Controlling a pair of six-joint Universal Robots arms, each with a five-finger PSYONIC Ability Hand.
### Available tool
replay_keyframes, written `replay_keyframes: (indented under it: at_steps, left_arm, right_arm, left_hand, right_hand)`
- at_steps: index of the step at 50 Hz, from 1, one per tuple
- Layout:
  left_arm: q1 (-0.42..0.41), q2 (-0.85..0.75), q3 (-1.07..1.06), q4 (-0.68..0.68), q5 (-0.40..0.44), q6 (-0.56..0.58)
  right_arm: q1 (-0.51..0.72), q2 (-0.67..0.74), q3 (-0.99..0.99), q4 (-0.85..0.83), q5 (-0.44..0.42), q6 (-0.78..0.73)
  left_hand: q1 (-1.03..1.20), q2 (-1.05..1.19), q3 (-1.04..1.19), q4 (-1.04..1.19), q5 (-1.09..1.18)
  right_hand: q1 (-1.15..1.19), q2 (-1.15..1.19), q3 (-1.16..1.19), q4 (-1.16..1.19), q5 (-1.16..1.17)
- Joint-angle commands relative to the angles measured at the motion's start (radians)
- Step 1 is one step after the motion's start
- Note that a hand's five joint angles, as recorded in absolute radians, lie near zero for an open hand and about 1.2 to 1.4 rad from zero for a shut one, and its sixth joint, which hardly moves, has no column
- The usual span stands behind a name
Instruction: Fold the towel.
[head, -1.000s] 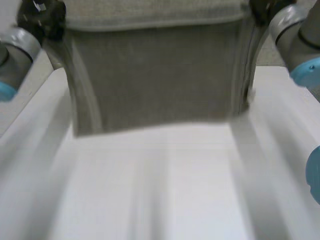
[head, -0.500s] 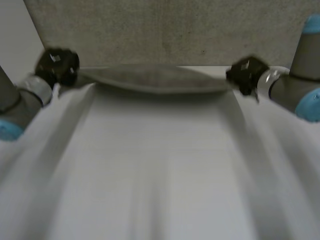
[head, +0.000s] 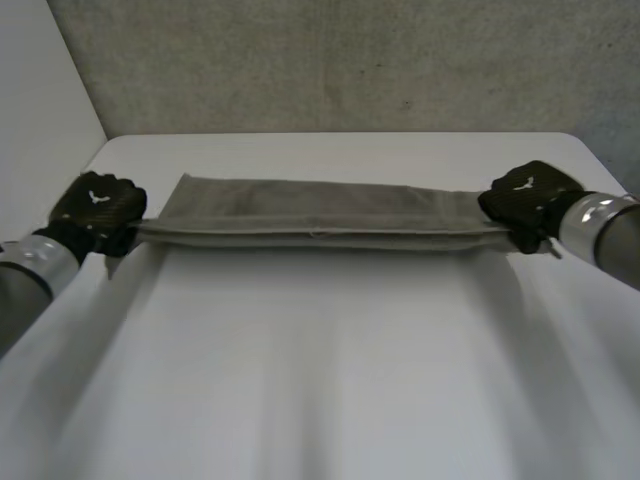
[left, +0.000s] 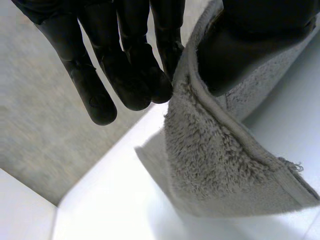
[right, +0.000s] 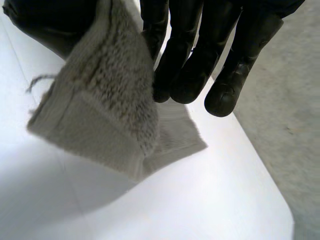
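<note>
The left robot hand is pinching the left end of the towel between its thumb and nearly straight fingers, and the right robot hand is pinching the right end in the same way. In the head view the hands are covering the towel's ends, and I cannot tell whether its middle is touching the desk. The folded towel is stretching as a narrow band, its long axis running across the desk from one hand to the other.

Head camera overlooks the table from behind; each wrist camera closely faces one towel end
</note>
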Motion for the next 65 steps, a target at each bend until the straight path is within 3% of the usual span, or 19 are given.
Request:
replay_keyframes:
  at_steps: [1,9,12,19,22,30,35,41,43,44,45,46,47,48,49,50,51,60,65]
  left_arm:
    - [0.059,0.185,-0.135,-0.001,0.090,-0.009]
    - [0.064,0.219,-0.135,0.001,0.110,-0.018]
    - [0.059,0.178,-0.075,0.007,0.106,-0.026]
    - [-0.020,-0.104,0.213,-0.054,0.083,-0.063]
    - [-0.033,-0.166,0.283,-0.070,0.069,-0.063]
    - [-0.063,-0.458,0.637,-0.152,-0.029,-0.064]
    - [-0.089,-0.652,0.902,-0.249,-0.092,-0.063]
    - [-0.105,-0.760,1.042,-0.280,-0.111,-0.064]
    - [-0.109,-0.807,1.099,-0.287,-0.130,-0.064]
    - [-0.109,-0.807,1.099,-0.287,-0.130,-0.064]
    - [-0.113,-0.824,1.119,-0.287,-0.138,-0.064]
    - [-0.119,-0.836,1.137,-0.287,-0.143,-0.064]
    - [-0.119,-0.836,1.137,-0.287,-0.143,-0.064]
    - [-0.125,-0.847,1.152,-0.287,-0.150,-0.066]
    - [-0.125,-0.847,1.152,-0.287,-0.150,-0.066]
    - [-0.126,-0.852,1.163,-0.287,-0.155,-0.067]
    - [-0.129,-0.852,1.168,-0.286,-0.161,-0.069]
    - [-0.155,-0.804,1.152,-0.289,-0.184,-0.109]
    - [-0.160,-0.690,1.052,-0.306,-0.244,-0.156]
  right_arm:
    - [-0.062,-0.167,0.115,0.062,-0.017,-0.042]
    - [-0.081,-0.183,0.078,0.102,-0.110,-0.071]
    - [-0.080,-0.098,0.009,0.097,-0.115,-0.067]
    - [-0.026,0.203,-0.319,0.097,-0.046,-0.062]
    - [-0.012,0.263,-0.387,0.098,-0.026,-0.062]
    - [0.043,0.594,-0.780,0.085,0.054,-0.057]
    - [0.066,0.730,-0.942,0.077,0.096,-0.057]
    - [0.070,0.837,-1.046,0.033,0.161,-0.064]
    - [0.086,0.878,-1.077,-0.012,0.225,-0.068]
    - [0.086,0.878,-1.077,-0.012,0.225,-0.068]
    - [0.092,0.887,-1.077,-0.033,0.250,-0.068]
    - [0.093,0.893,-1.075,-0.049,0.268,-0.068]
    - [0.093,0.893,-1.075,-0.049,0.268,-0.068]
    - [0.096,0.897,-1.072,-0.058,0.281,-0.068]
    - [0.096,0.897,-1.072,-0.058,0.281,-0.068]
    - [0.100,0.900,-1.074,-0.064,0.285,-0.065]
    - [0.100,0.900,-1.074,-0.067,0.288,-0.065]
    - [0.110,0.854,-1.086,-0.066,0.296,-0.036]
    - [0.119,0.771,-1.074,-0.050,0.299,0.086]
  left_hand:
    - [0.169,0.052,0.054,0.037,0.046]
    - [0.169,0.052,0.054,0.037,0.046]
    - [0.169,0.052,0.054,0.037,0.046]
    - [0.169,0.052,0.054,0.037,0.046]
    - [0.169,0.052,0.054,0.037,0.046]
    - [0.169,0.052,0.054,0.037,0.046]
    - [0.169,0.052,0.054,0.037,0.046]
    - [0.169,0.052,0.054,0.037,0.046]
    - [-0.288,-0.406,-0.404,-0.421,-0.411]
    - [-0.291,-0.408,-0.406,-0.423,-0.414]
    - [-0.468,-0.586,-0.584,-0.601,-0.592]
    - [-0.549,-0.666,-0.664,-0.681,-0.672]
    - [-0.550,-0.667,-0.665,-0.682,-0.673]
    - [-0.692,-0.809,-0.807,-0.824,-0.815]
    - [-0.693,-0.811,-0.809,-0.826,-0.816]
    - [-0.943,-1.061,-1.059,-1.076,-1.066]
    - [-1.045,-1.162,-1.160,-1.177,-1.168]
    - [-1.043,-1.160,-1.158,-1.175,-1.166]
    - [-1.031,-1.148,-1.146,-1.163,-1.154]
  right_hand:
    - [0.084,0.065,0.059,0.058,0.063]
    - [0.084,0.065,0.059,0.058,0.063]
    - [0.084,0.065,0.059,0.058,0.063]
    - [0.084,0.065,0.059,0.058,0.063]
    - [0.084,0.065,0.059,0.058,0.063]
    - [0.084,0.065,0.059,0.058,0.063]
    - [0.084,0.065,0.059,0.058,0.063]
    - [0.084,0.065,0.059,0.058,0.063]
    - [0.084,0.065,0.059,0.058,0.063]
    - [0.084,0.065,0.059,0.058,0.063]
    - [0.084,0.065,0.059,0.058,0.063]
    - [-0.087,-0.105,-0.112,-0.112,-0.108]
    - [-0.088,-0.107,-0.114,-0.114,-0.109]
    - [-0.614,-0.633,-0.640,-0.640,-0.635]
    - [-0.620,-0.638,-0.645,-0.645,-0.641]
    - [-1.030,-1.048,-1.055,-1.055,-1.051]
    - [-1.138,-1.157,-1.163,-1.163,-1.159]
    - [-1.138,-1.157,-1.163,-1.163,-1.159]
    - [-1.138,-1.157,-1.163,-1.163,-1.159]
